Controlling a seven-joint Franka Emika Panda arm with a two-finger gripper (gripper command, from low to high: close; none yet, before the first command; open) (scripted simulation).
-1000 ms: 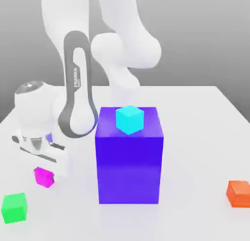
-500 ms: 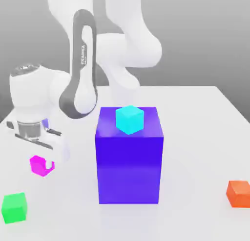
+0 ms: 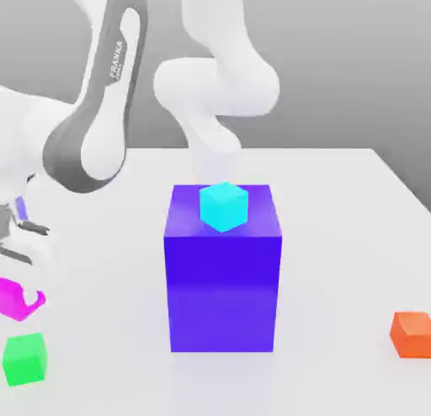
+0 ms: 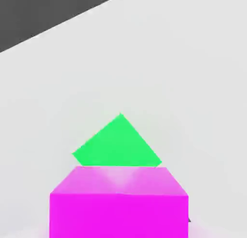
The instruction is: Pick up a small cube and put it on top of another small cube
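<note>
My closed white tool point(image 3: 32, 290) grips the small bright pink cube point(image 3: 17, 300) and has swung it away from the big blue block point(image 3: 222, 292) to near the small green cube point(image 3: 25, 359), so stacking there looks next.

Blue block on worktop, cyan cube on its top. Orange cube well apart, exterior view's right.Blue block point(image 3: 222, 292) on worktop point(image 3: 337, 237), cyan cube point(image 3: 224, 207) on top. Orange cube point(image 3: 412, 335) well apart, exterior view's right.

My arm point(image 3: 215, 86) is glossy white, all rounded, bulging segments. A dark grey band loops round one long link point(image 3: 103, 111), with FRANKA lettered on it. Near my hand point(image 3: 32, 253) I have grey and black trim.
</note>
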